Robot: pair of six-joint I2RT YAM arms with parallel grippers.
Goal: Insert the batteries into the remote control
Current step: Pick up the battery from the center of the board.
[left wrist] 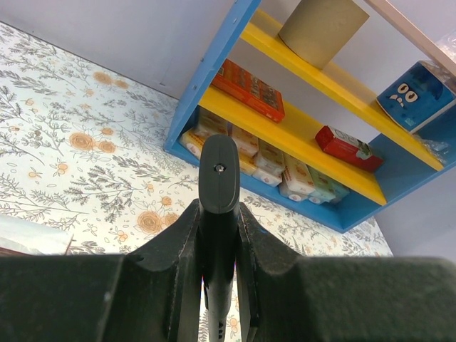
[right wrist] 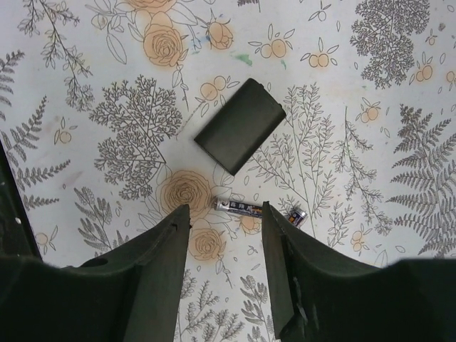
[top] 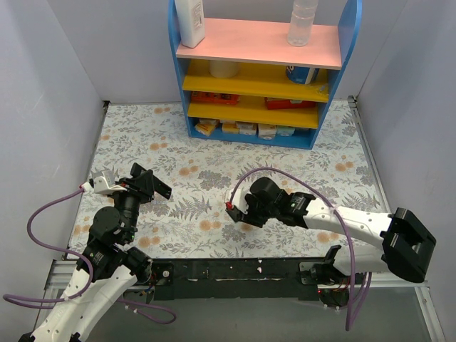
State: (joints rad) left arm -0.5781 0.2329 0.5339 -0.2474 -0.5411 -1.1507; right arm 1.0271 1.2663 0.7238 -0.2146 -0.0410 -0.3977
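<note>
Batteries (right wrist: 239,206) lie just beside the flat black cover (right wrist: 240,126), one directly between your right gripper's (right wrist: 224,211) spread fingers (right wrist: 153,263). The remote control (left wrist: 219,171) sits well away from that cover, clamped in your left gripper (left wrist: 217,228). You're at the pickup: lower straight, then close on the nearer cell.

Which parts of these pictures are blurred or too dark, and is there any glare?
Top external: even light, no glare, all sharp. Left wrist: the left gripper is a dark blur near the lens; remote and shelf are sharp. Right wrist: battery and cloth sharp; right gripper dark, slightly soft.
</note>
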